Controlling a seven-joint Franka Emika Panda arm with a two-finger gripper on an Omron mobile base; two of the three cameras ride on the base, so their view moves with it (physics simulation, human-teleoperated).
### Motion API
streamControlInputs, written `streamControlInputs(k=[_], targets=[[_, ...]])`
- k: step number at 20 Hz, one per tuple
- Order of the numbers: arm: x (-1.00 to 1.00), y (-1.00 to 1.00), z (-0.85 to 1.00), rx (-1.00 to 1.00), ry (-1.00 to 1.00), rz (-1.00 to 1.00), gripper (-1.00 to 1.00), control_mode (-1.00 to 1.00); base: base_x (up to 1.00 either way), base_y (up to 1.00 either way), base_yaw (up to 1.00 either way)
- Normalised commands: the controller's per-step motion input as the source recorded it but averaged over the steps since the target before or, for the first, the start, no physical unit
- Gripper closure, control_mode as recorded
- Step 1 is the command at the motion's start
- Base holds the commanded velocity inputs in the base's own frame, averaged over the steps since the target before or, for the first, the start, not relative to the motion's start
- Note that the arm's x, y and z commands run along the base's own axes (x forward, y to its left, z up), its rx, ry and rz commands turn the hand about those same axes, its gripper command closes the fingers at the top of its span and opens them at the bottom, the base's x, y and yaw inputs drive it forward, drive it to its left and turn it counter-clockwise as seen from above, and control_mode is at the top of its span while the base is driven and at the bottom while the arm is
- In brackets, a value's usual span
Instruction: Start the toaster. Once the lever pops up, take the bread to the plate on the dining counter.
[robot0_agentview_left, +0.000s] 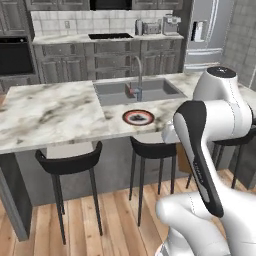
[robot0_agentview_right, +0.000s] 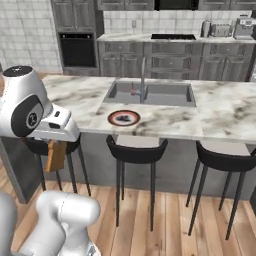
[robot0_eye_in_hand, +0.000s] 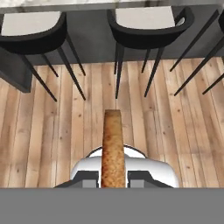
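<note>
My gripper is shut on the bread, a tan-brown slice seen edge-on between the two fingertips, above the wooden floor. In the right base view the bread hangs below the hand, in front of the dining counter and lower than its top. The plate, with a dark rim and red ring, lies on the counter just in front of the sink; it is also in the left base view, plate. The toaster stands far off on the back worktop, toaster.
Three black stools stand under the counter's near edge. A grey sink with a curved faucet is set in the slab. A fridge stands at the back right, a wall oven at the back left.
</note>
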Motion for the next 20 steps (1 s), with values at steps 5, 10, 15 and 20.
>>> streamControlInputs(k=[5,10,15,20], targets=[[0.00,0.00,0.00,0.00,0.00,0.00,1.00,1.00,0.36,0.00,-0.20],[0.00,0.00,0.00,0.00,0.00,0.00,1.00,1.00,0.54,0.00,-0.19],[0.00,0.00,0.00,0.00,0.00,0.00,1.00,1.00,0.60,-0.02,-0.11],[0.00,0.00,0.00,0.00,0.00,0.00,1.00,1.00,0.54,-0.11,0.00]])
